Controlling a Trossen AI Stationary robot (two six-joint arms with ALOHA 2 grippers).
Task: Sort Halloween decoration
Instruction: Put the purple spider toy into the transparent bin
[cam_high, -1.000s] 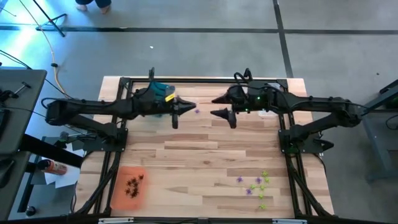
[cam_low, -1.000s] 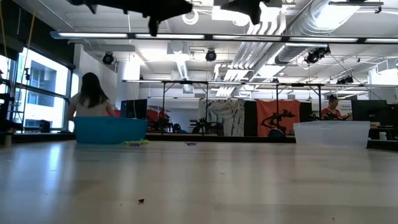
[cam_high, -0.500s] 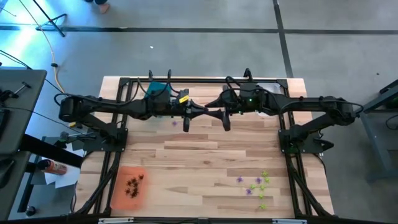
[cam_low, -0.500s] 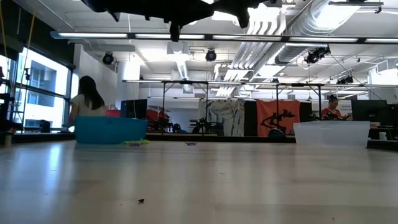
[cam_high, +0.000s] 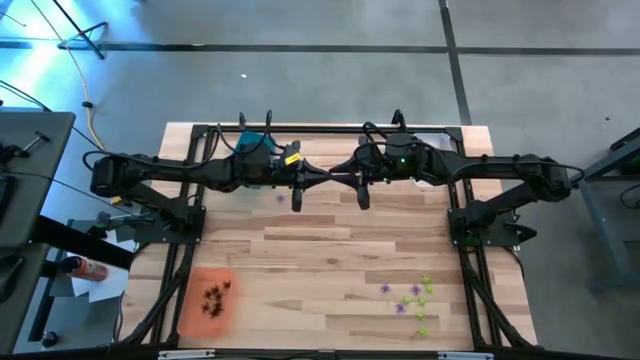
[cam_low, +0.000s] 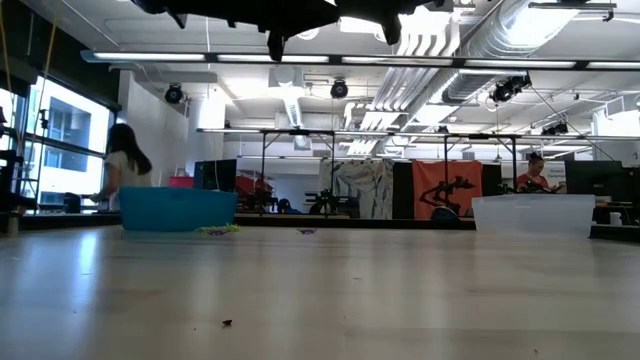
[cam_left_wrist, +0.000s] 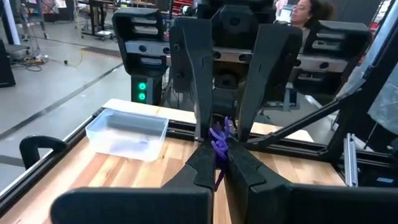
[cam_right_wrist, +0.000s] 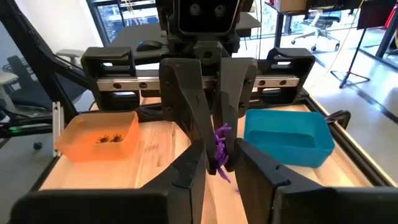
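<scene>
A purple spiky trinket (cam_left_wrist: 219, 138) hangs high over the far middle of the table, between my two grippers, which meet tip to tip. My left gripper (cam_high: 330, 180) comes from the left and is shut on it. My right gripper (cam_high: 346, 181) comes from the right. Its two fingers (cam_right_wrist: 194, 167) stand close on either side of the trinket (cam_right_wrist: 221, 149), with a narrow gap showing. Another purple trinket (cam_high: 280, 197) lies on the wood below. My left gripper pinches the trinket's near end (cam_left_wrist: 217, 154) between its two fingertips, coming level from the table's left. The trinket sticks out past the tips, lifted clear of the table. My right gripper's fingers flank the trinket's spikes. Whether they touch it I cannot tell.
An orange tray (cam_high: 208, 298) with dark trinkets sits at the near left. Loose purple and green trinkets (cam_high: 412, 298) lie at the near right. A teal tray (cam_right_wrist: 286, 137) lies under the left arm, a clear tray (cam_left_wrist: 127, 132) under the right arm. People move in the room behind.
My left gripper has carried the purple trinket toward the table's right until it met my right gripper. My right gripper has come slightly left and down. Its fingers, wide apart a second ago, have narrowed around the trinket.
</scene>
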